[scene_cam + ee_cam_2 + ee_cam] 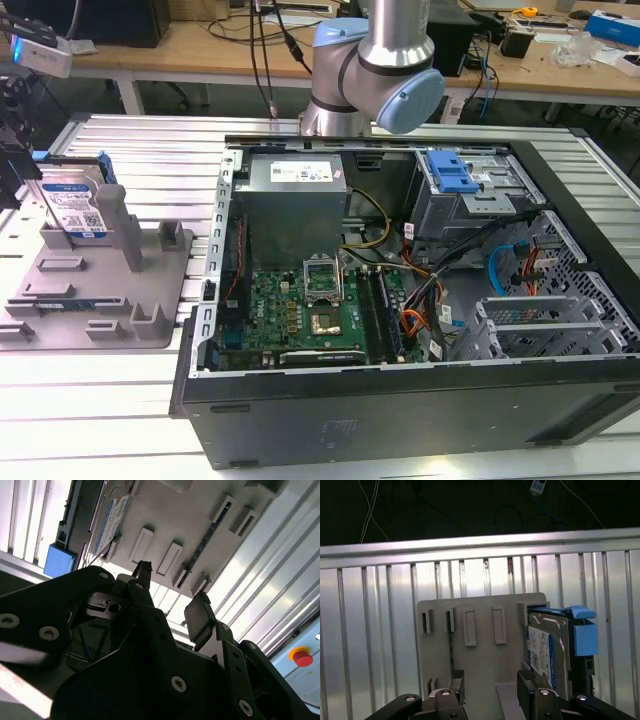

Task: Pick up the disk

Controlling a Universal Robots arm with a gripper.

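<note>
The disk (75,205) stands on edge in the grey plastic fixture (100,290) at the exterior view's left, its white-and-blue label facing out and blue rails along its edges. My gripper (12,180) hangs at the left border of that view, just beside the disk. In the first wrist view the disk (547,650) stands upright on the fixture (480,645), just past one fingertip, and my gripper (492,687) is open with nothing between its fingers. The second wrist view has the open gripper (172,597) in front of the fixture (200,510) and the disk's label (112,520).
An open computer case (420,300) with a blue-latched drive cage (450,172) lies to the exterior view's right of the fixture. The arm's base (385,60) stands behind the case. Everything rests on a ribbed metal table (130,150). A red button (301,657) is nearby.
</note>
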